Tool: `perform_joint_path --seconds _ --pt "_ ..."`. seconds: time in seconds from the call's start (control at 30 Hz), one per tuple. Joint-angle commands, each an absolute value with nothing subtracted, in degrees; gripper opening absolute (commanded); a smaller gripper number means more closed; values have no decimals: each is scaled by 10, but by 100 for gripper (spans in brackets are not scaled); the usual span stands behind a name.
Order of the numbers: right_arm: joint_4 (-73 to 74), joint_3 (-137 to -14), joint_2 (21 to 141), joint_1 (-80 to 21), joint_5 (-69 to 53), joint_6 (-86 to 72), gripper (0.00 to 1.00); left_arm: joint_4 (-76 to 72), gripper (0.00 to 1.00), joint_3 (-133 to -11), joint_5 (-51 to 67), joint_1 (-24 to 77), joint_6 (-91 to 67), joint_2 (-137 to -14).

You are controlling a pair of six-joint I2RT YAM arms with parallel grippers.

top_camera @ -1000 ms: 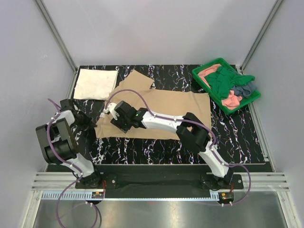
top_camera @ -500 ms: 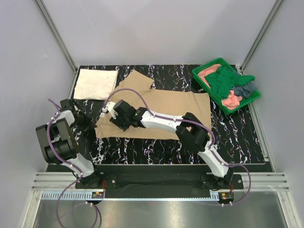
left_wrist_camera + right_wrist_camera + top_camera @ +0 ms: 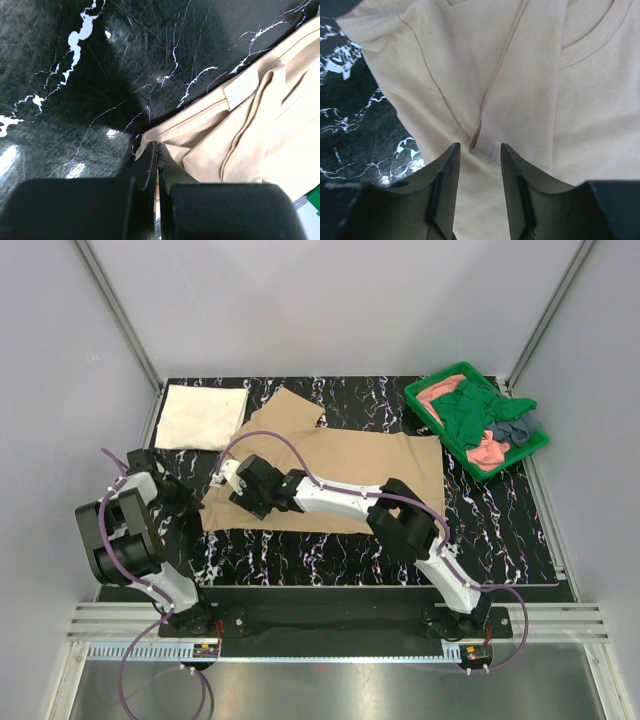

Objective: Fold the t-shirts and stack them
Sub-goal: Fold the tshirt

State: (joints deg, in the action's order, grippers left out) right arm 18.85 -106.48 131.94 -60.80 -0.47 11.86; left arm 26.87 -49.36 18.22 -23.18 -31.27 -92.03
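The tan t-shirt (image 3: 350, 465) lies spread on the black marbled table. It also shows in the left wrist view (image 3: 280, 130) and the right wrist view (image 3: 580, 110). My left gripper (image 3: 198, 506) (image 3: 156, 150) is shut on the shirt's left near edge, low at the table. My right gripper (image 3: 235, 483) (image 3: 479, 150) is open just above the shirt's left part, its fingers either side of a raised fold at a seam. A folded cream-white t-shirt (image 3: 202, 416) lies at the back left. The dark green (image 3: 470, 410), salmon-pink (image 3: 487, 450) and grey-blue (image 3: 515, 428) t-shirts lie crumpled in the tray.
The green plastic tray (image 3: 430, 386) stands at the back right corner. Grey walls enclose the table on three sides. The right arm (image 3: 400, 515) reaches across the near part of the tan shirt.
My right gripper has moved a little to the left over the tan shirt, closer to my left gripper. The left arm has not moved.
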Motion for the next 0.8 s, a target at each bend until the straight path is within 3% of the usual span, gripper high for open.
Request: perform_joint_path --seconds 0.0,0.13,0.2,0.3,0.77 --pt "170 -1079 1337 -617 18 136 45 261 0 -502 171 -231 -303 -923" --pt "169 -1085 1342 -620 36 140 40 261 0 -501 168 -231 -304 -923" --pt "166 -1087 1344 -621 55 139 17 260 0 -501 167 -231 -304 -923" --pt "146 -1083 1337 -621 100 134 4 262 0 -500 163 -231 -303 -923" --pt "91 -1033 1287 -588 176 26 0 280 0 -503 122 -229 -293 -919"
